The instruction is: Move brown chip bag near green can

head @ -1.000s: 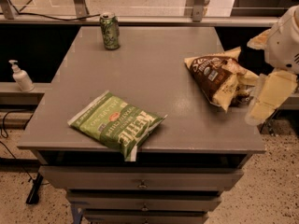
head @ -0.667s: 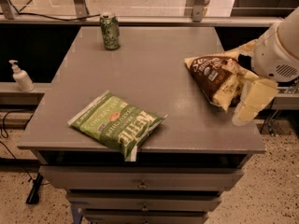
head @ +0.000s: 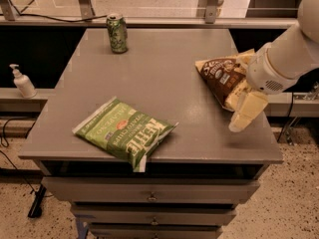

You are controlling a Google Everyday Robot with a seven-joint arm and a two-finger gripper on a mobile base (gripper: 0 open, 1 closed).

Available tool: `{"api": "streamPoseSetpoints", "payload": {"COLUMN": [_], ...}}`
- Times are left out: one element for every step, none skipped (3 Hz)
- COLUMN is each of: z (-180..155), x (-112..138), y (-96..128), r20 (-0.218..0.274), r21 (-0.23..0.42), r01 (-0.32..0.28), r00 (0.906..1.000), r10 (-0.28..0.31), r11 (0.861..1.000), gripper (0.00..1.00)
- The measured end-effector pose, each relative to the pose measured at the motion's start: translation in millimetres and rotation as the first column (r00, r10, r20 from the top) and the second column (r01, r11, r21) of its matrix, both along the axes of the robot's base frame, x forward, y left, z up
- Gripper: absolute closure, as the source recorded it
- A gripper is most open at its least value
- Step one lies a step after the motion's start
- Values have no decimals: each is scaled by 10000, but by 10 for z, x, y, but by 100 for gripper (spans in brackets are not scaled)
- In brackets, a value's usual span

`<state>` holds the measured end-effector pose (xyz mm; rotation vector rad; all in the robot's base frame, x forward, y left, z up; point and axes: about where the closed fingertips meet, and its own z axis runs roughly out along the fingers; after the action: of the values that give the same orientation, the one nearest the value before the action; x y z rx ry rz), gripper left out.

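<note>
- The hand (head: 243,112) hangs at the right side of the worktop (head: 164,68), low over the near end of the brown chip bag (head: 220,75) and overlapping it. It is open and not yet grasping the bag.
- Nearest the front lies a green Kettle chip bag (head: 124,133), one corner jutting over the front edge. A low sweep leftward could knock it to the floor.
- The brown chip bag sits close to the right edge. It is glossy and crumpled, so a shallow hold could slip and drop it off that side.
- The green can (head: 117,33) stands upright at the far left, well apart from the bag. Bringing the bag in too fast could topple it.
</note>
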<state>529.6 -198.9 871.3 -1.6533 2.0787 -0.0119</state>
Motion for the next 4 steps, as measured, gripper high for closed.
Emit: {"api": "streamPoseSetpoints", "payload": {"z": [-210, -317, -308, -112], "x": [140, 256, 352, 423], "y": [59, 100, 123, 133], "r20": [-166, -224, -210, 154], "r21": [-27, -24, -35, 140], "r01": [28, 83, 207, 256], "r00": [9999, 9997, 9996, 9995], "r10": [-28, -84, -207, -258], "r11": [10000, 10000, 9998, 9996], "gripper": [18, 41, 64, 88]}}
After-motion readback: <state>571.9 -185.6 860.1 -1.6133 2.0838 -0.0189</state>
